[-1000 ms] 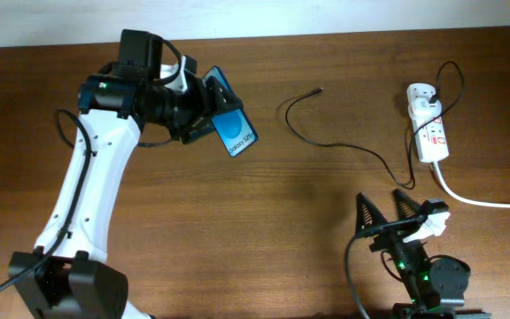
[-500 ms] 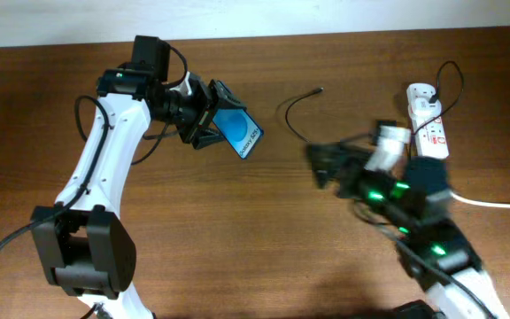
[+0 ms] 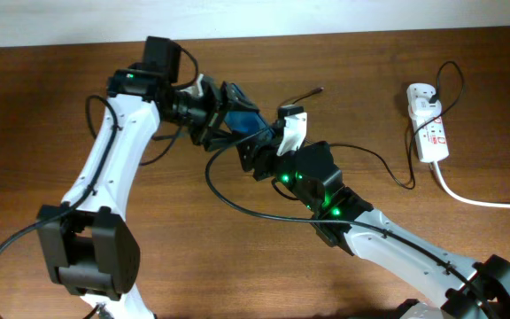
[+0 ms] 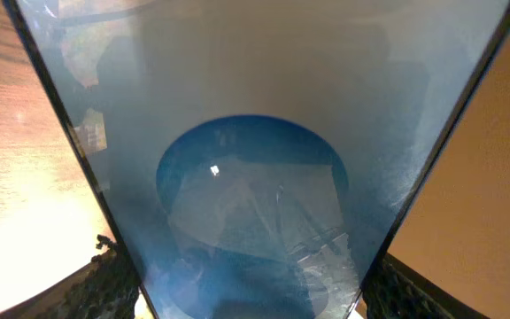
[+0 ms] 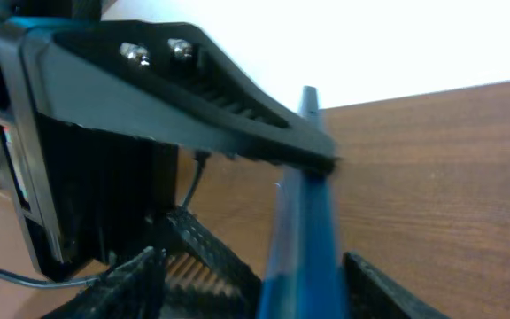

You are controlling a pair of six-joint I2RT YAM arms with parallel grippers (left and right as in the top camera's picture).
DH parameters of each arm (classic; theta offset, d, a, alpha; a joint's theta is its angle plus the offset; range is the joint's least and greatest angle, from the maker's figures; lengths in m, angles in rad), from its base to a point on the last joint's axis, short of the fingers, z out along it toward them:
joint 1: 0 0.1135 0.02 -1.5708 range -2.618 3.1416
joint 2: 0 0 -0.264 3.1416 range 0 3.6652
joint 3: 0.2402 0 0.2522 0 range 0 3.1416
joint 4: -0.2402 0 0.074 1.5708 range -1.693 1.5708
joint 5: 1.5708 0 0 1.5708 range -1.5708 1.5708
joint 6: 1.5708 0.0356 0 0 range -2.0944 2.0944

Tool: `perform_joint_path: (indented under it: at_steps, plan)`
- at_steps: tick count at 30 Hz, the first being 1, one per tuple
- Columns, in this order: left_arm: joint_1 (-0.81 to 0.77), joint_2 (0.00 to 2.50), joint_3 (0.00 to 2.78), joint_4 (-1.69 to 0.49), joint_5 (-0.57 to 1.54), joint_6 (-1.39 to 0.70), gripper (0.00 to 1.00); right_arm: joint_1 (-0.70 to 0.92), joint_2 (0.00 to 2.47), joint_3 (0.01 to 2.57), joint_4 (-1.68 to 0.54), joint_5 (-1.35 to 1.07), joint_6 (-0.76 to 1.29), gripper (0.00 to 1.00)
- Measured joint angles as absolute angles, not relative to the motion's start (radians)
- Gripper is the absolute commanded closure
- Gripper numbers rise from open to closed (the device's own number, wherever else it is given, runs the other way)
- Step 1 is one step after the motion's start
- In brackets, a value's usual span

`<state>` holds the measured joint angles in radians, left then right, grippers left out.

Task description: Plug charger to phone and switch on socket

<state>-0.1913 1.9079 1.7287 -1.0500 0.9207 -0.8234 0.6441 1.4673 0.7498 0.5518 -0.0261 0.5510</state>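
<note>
The phone (image 3: 243,119), blue screen and black edges, is held above the table by my left gripper (image 3: 230,118), which is shut on it. In the left wrist view the phone (image 4: 255,159) fills the frame between that gripper's fingers (image 4: 104,288). My right gripper (image 3: 248,146) has reached across to it. In the right wrist view the phone (image 5: 304,230) stands edge-on between the open jaws of my right gripper (image 5: 251,288), close to the right finger. The charger's tip (image 3: 319,89) lies free on the table; its thin black cable runs right to the socket (image 3: 429,133).
The socket's thick white cord (image 3: 481,200) runs off the right edge. The right arm (image 3: 370,230) lies diagonally across the table's middle, over part of the black cable. The left arm (image 3: 104,168) stands at the left. The left gripper's black finger (image 5: 166,80) fills the upper left of the right wrist view.
The right arm has swung from the front right across the table up to the phone. The left arm has carried the phone a little to the right.
</note>
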Motion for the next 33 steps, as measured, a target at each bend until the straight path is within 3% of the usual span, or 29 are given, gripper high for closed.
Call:
perform_joint_path:
  at_steps: [2,4,9,11,12,18,20,24,27,30,33]
  plan:
    - [-0.222,1.908,1.729,-1.047,0.920,-0.813,0.45,0.644,1.467,0.750,0.554,-0.027,0.550,0.47]
    - [-0.223,1.908,1.729,-1.047,0.919,-0.804,0.45,0.644,1.467,0.749,0.554,-0.027,0.550,0.69]
    - [-0.221,1.908,1.729,-1.054,0.920,-0.785,0.42,0.635,1.469,0.745,0.535,0.013,0.554,0.94]
    - [-0.218,1.908,1.729,-1.046,0.936,-0.763,0.20,0.630,1.469,0.743,0.539,0.023,0.606,0.96]
    - [-0.217,1.908,1.729,-1.046,0.940,-0.756,0.00,0.630,1.469,0.743,0.540,0.022,0.617,0.96]
    - [-0.205,1.908,1.733,-1.017,0.951,-0.708,0.01,0.576,1.470,0.744,0.501,-0.030,0.670,0.96]
    - [-0.082,1.906,1.806,-1.057,0.931,-0.593,0.01,0.512,1.474,0.744,0.494,-0.053,0.792,0.96]
    - [0.183,1.728,1.825,-1.288,0.754,-0.380,0.01,0.413,1.477,0.744,0.422,-0.198,1.238,0.96]
    - [0.582,1.396,1.815,-1.474,0.661,-0.208,0.01,0.412,1.478,0.743,0.421,-0.306,1.471,0.96]
    - [0.893,1.127,1.504,-1.430,0.800,-0.055,0.01,0.413,1.480,0.742,0.421,-0.355,1.527,0.96]
    - [0.934,1.017,1.066,-1.139,1.018,-0.033,0.01,0.413,1.481,0.743,0.423,-0.393,1.547,0.96]
